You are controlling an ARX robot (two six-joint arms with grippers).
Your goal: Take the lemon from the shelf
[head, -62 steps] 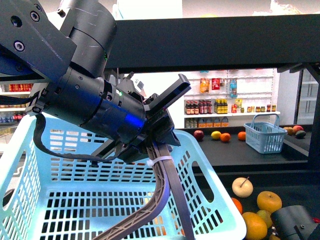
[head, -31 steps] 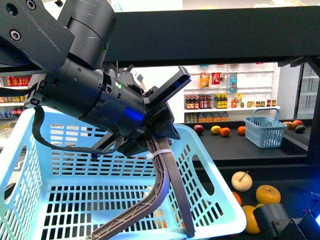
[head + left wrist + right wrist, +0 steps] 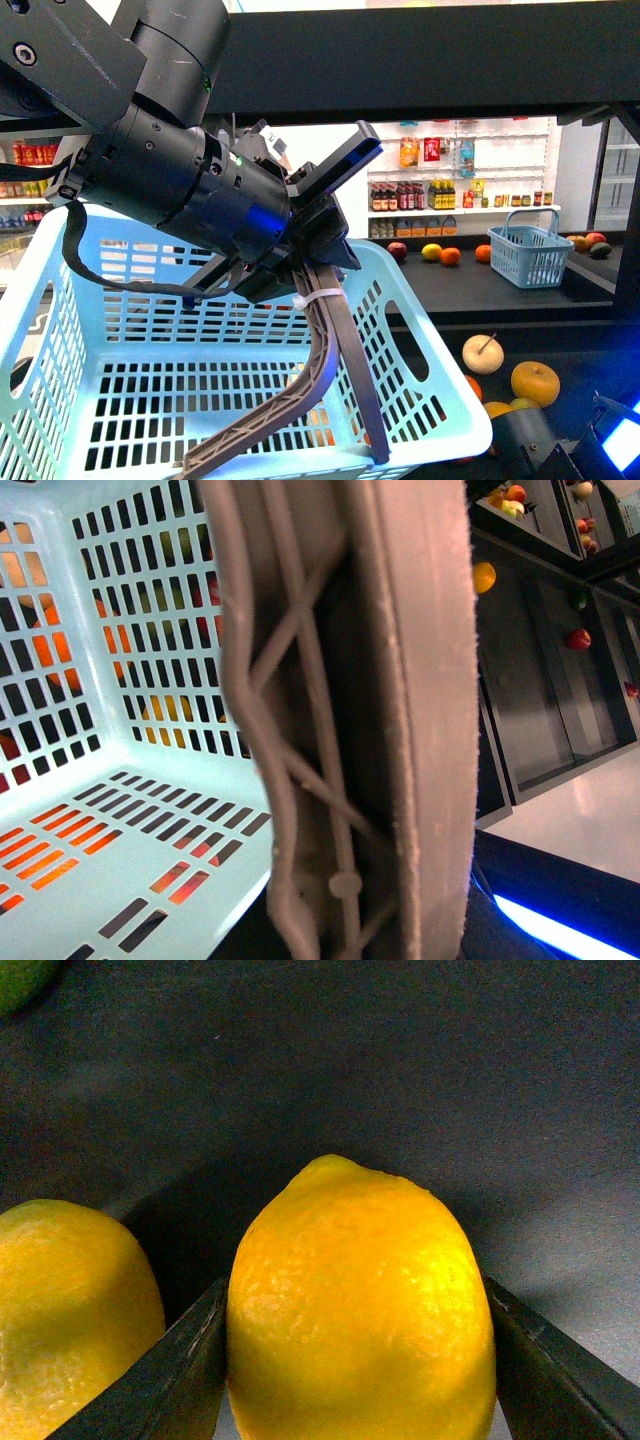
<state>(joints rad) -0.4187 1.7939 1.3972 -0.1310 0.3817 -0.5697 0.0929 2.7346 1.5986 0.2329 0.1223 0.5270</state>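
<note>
My right fingers (image 3: 185,1375) were clenched on the lemon (image 3: 360,1310), one against each flank, and its pointed end stuck out past my tips. Beyond my tips lay the dark tier of the shelf (image 3: 470,1090). A second yellow fruit (image 3: 70,1310) lay just outside one finger, which stood between it and the lemon. My left fingers (image 3: 335,340) were closed on the brown handle of the pale blue basket (image 3: 440,330).
</note>
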